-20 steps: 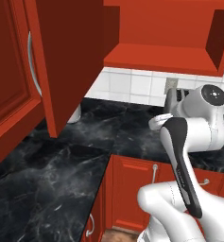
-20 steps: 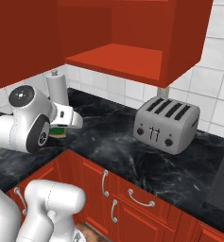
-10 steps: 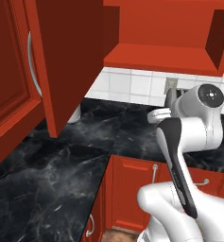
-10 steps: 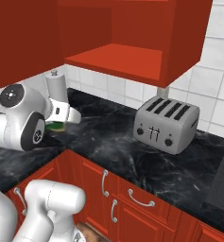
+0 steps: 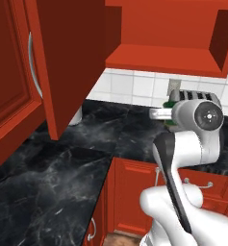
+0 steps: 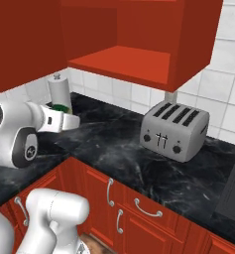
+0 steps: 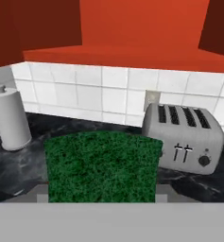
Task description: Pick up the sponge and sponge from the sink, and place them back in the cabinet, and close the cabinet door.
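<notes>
Sponge (image 7: pixel 101 166), clenched in the claw (image 6: pixel 64 119) below the cabinet (image 6: pixel 124 62), should be lifted straight onto its red shelf.

sponge (image 7: pixel 102 165) hiding end effector fingertips, cabinet door (image 5: pixel 67 57) cut off at top

The cabinet (image 6: pixel 139 30) stands open and its red shelf (image 6: pixel 124 62) is bare. The cabinet door (image 5: pixel 69 53) hangs out at 9 o'clock. On the surface (image 6: pixel 114 144), the toaster (image 6: pixel 174 130) at 2 o'clock and the paper roll (image 7: pixel 9 118) at 10 o'clock leave free room between them.
</notes>
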